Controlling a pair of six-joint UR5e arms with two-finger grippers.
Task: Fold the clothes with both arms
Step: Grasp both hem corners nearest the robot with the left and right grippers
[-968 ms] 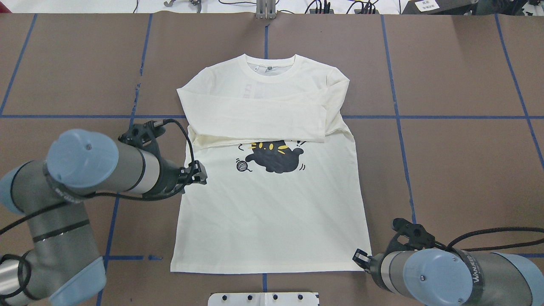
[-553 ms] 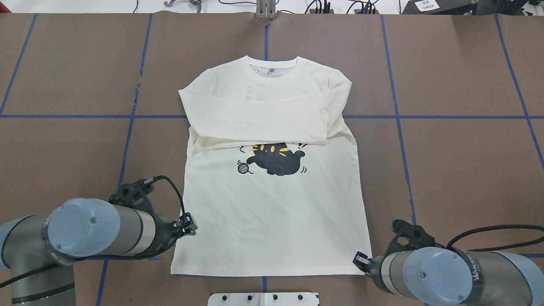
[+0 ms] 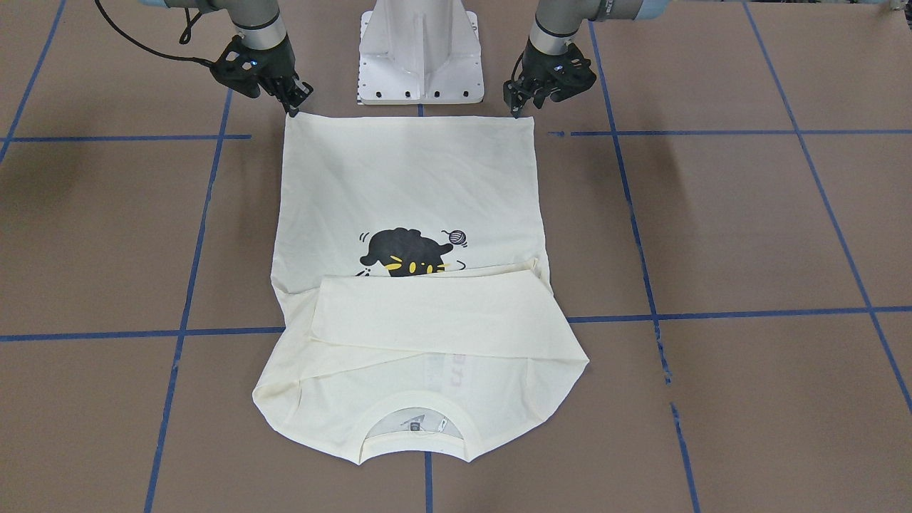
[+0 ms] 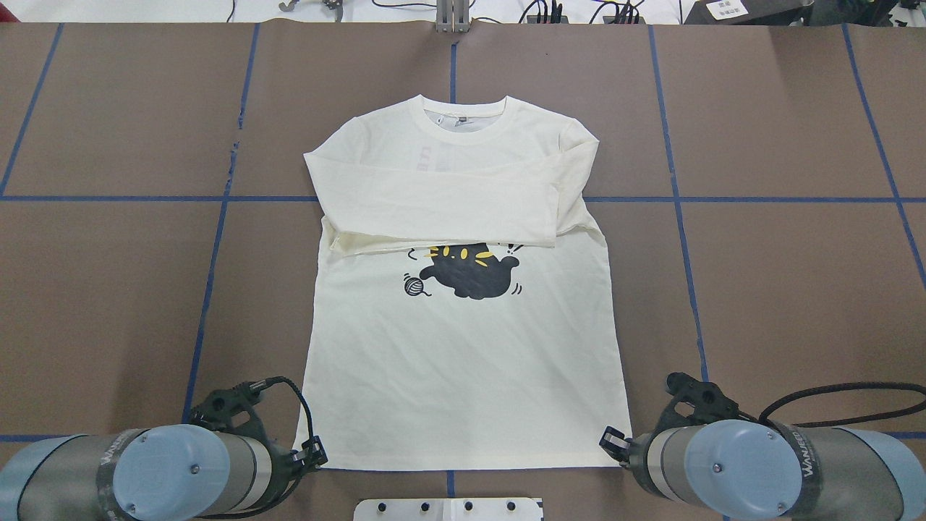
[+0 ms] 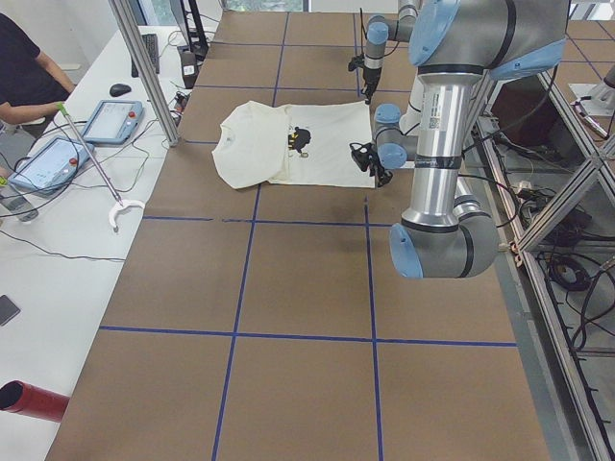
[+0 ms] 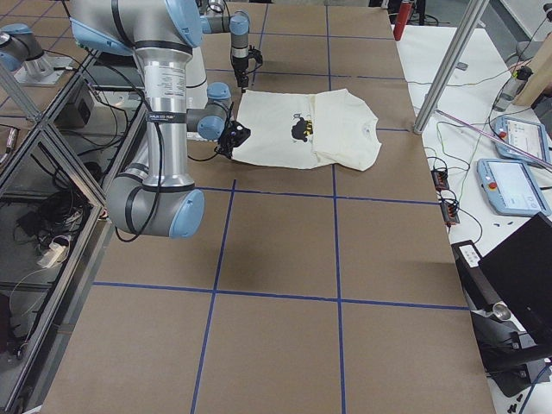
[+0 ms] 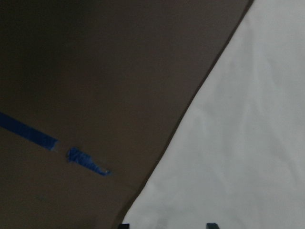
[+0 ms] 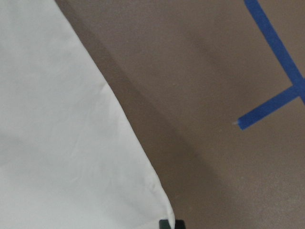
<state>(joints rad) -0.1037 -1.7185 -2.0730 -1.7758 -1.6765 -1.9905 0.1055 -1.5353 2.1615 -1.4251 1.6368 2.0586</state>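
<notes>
Now that the left arm's black two-finger gripper (image 4: 317, 454) has dropped back from beside the black cat print (image 4: 466, 275) to the hem corner, both grippers flank the white base pedestal (image 3: 420, 50). The cream-white long-sleeved T-shirt (image 4: 463, 376) lies flat just beyond the pedestal, its sleeves folded across. The left fingers stand apart. The right gripper (image 4: 611, 438) is closed on its hem corner. A hem-to-collar fold looks ready.
</notes>
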